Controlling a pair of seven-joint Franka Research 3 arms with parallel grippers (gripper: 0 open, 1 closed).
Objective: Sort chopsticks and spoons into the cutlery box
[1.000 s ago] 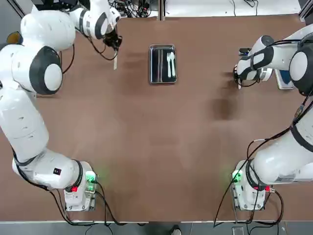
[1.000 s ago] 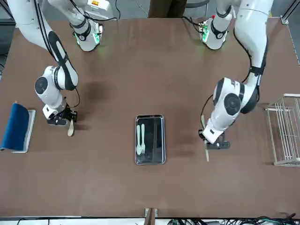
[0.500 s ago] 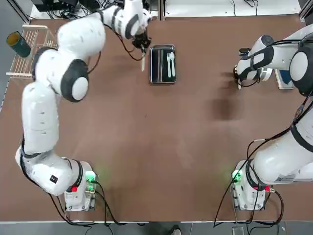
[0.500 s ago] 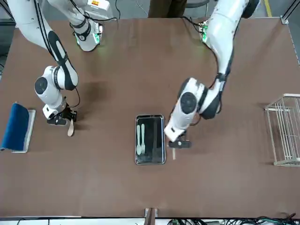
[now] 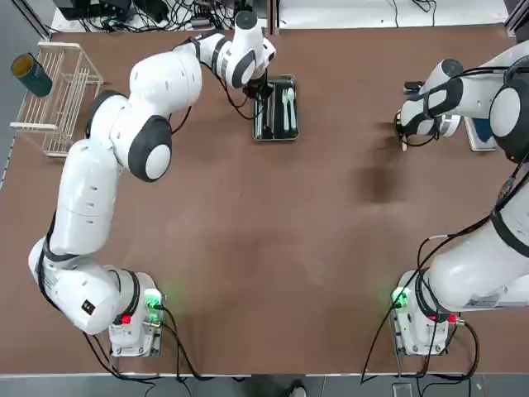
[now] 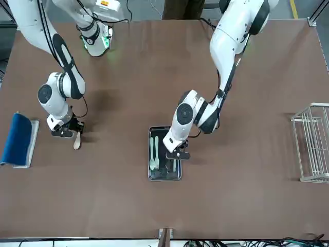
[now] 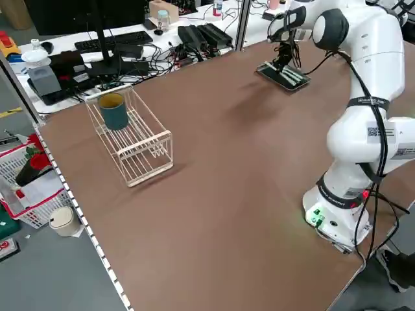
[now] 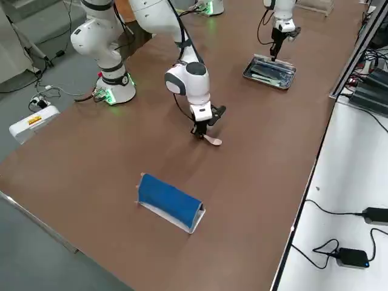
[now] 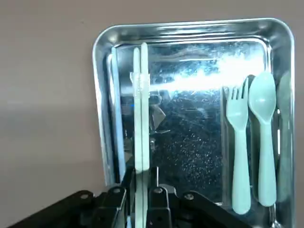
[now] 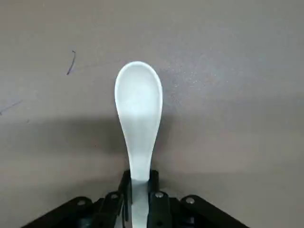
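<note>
A pair of pale chopsticks (image 9: 137, 107) is gripped side by side between the fingers of the left gripper (image 9: 142, 178), which are closed on them. The sticks are extended past the fingertips, above the robot's left part of the cutlery box (image 9: 190, 27); whether the box floor is touched by them cannot be told. In the robot's right part of the box, a fork (image 9: 241, 156) and a pale spoon (image 9: 266, 142) are laid beside each other, handles pointed toward the robot's side, the fork nearer the chopsticks.

Well apart from the box, on the robot's right, a white spoon (image 10: 138, 99) is clamped by its handle in the right gripper (image 10: 140, 178). Its oval bowl is left projecting beyond the fingertips, over the brown table (image 5: 248, 248); contact with the surface cannot be made out.

Farther out, a blue-topped holder (image 6: 18, 139) is placed near the right gripper, toward the table's right edge. At the far left corner, a white wire rack (image 7: 139, 142) is set, with a dark green cup (image 7: 114, 113) held at it.
</note>
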